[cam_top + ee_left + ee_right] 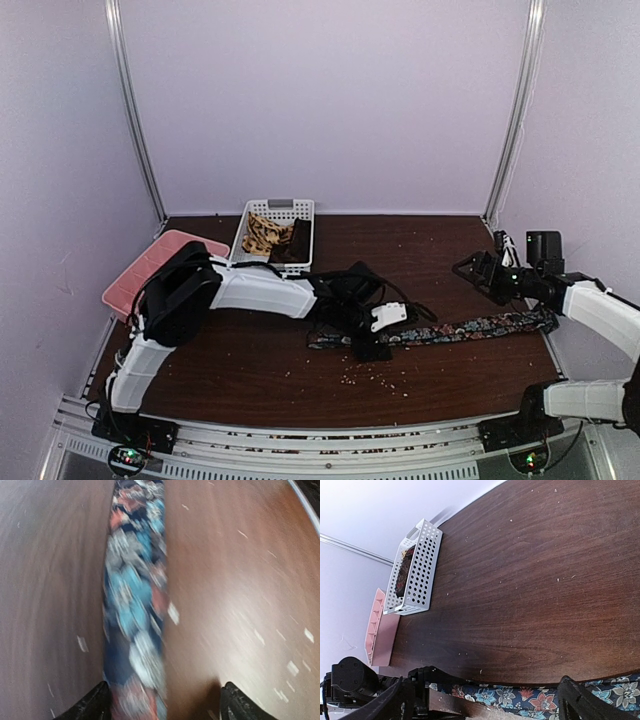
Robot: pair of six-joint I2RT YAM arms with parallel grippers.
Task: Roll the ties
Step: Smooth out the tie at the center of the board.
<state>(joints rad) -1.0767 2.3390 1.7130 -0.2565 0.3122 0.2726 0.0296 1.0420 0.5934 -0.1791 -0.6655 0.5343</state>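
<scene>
Long narrow floral necktie (470,328), thin woven cloth, dark ground with small blue, red and white blooms, laid flat and nearly straight on the dark brown wood-grain table (430,250). Left gripper (368,348) down over the tie's left part, black fingertips (95,705) spread apart, the patterned band running between them, close against the left finger. Wrist view blurred, no clamp on the cloth to be seen. Right gripper (472,268) held above the table, up and behind the tie's right end, jaws wide apart with nothing between.

Well beyond the left gripper, by the back wall: white perforated plastic basket (278,206), rectangular, holding a crumpled tan necktie with dark pattern (262,235) beside a dark necktie with reddish pattern. Left of the basket, close by: flat pink plastic tray (150,265). Pale crumbs (375,378) scattered on the near side of the left gripper. Black cables and the left wrist over the tie's left stretch, hiding part of it.
</scene>
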